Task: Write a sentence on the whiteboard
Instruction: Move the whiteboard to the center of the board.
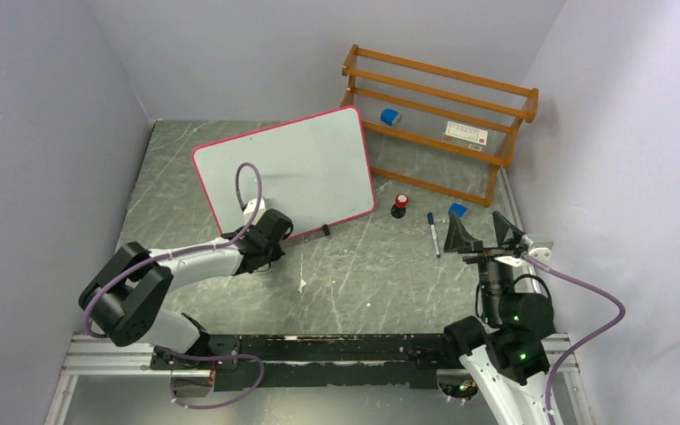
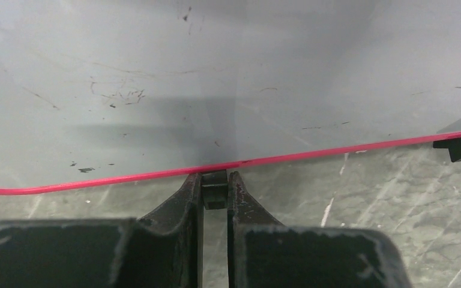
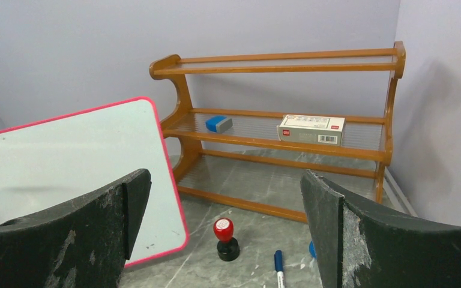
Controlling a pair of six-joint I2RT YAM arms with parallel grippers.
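Pink-framed whiteboard gripped by left pincer.

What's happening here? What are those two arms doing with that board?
The left pincer is shut on the near edge of the whiteboard, apparently on one of its small black feet. The board has no sentence on it yet, only faint old smudges. A blue marker lies capped on the table next to a red-topped stamp. The right pincer hangs wide open near the marker, holding nothing. So writing hasn't begun.
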